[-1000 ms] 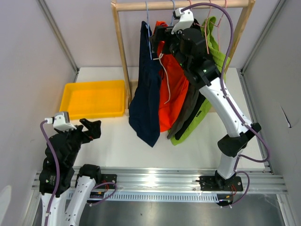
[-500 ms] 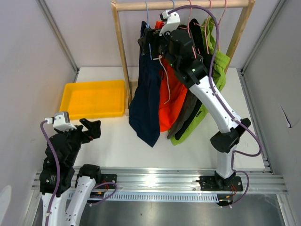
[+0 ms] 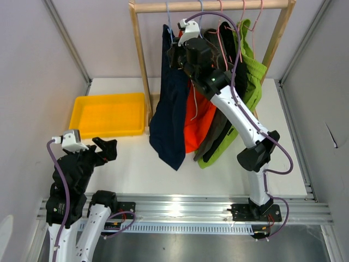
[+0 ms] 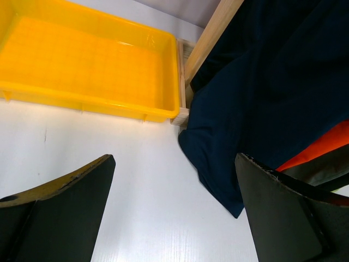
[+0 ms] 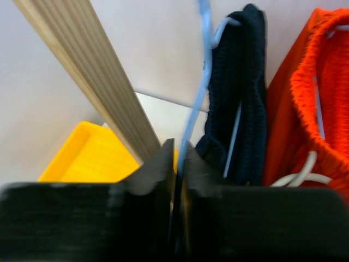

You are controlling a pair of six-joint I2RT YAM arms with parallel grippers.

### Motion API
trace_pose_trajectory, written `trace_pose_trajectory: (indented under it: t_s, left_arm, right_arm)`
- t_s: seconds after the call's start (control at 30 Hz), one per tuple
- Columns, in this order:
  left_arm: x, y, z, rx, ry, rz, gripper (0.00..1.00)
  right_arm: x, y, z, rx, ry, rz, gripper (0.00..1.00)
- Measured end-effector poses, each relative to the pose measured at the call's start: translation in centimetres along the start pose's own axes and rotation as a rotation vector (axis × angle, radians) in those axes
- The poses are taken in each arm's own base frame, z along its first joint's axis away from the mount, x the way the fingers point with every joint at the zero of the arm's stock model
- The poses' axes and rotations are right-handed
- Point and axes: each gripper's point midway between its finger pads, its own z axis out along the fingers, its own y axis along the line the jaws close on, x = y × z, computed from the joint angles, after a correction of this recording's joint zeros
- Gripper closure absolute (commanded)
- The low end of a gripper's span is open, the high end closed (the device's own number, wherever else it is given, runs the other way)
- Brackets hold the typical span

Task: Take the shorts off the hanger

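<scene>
Above the surface's (image 3: 128, 161) far edge, the right hand (image 5: 177, 164) is clamping the thin blue hanger (image 5: 203, 71) of ribbed navy shorts (image 5: 245, 82); the left hand (image 4: 174, 161) is gaping.

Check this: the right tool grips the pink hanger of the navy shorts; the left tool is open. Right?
Wrong colour: the right tool grips the blue hanger of the navy shorts, as the right wrist view shows. The left tool is open.

Pale grey walls (image 3: 32, 71), white table (image 3: 136, 169), light wooden rack (image 3: 140, 60) at back
</scene>
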Motion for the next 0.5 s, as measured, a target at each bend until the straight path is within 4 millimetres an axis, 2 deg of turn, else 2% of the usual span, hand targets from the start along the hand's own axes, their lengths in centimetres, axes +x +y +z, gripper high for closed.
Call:
trace_pose_trajectory:
  t_s: [0.07, 0.27, 0.37, 0.5]
  left_arm:
    - [0.0, 0.0, 0.0, 0.000, 0.000, 0.000, 0.01]
    - [0.1, -0.3, 0.4, 0.009, 0.017, 0.001, 0.01]
    - [-0.4, -1.2, 1.2, 0.031, 0.049, 0.002, 0.01]
    - [-3.4, -3.7, 3.5, 0.082, 0.069, 0.015, 0.01]
  right_arm:
    - [0.0, -0.2, 0.0, 0.010, -0.001, 0.006, 1.00]
    - [-0.1, -0.3, -0.2, 0.015, 0.000, 0.011, 1.00]
    - [-0.5, -0.4, -0.9, 0.015, -0.004, 0.011, 1.00]
    - [-1.7, -0.1, -2.2, 0.020, -0.016, 0.013, 1.00]
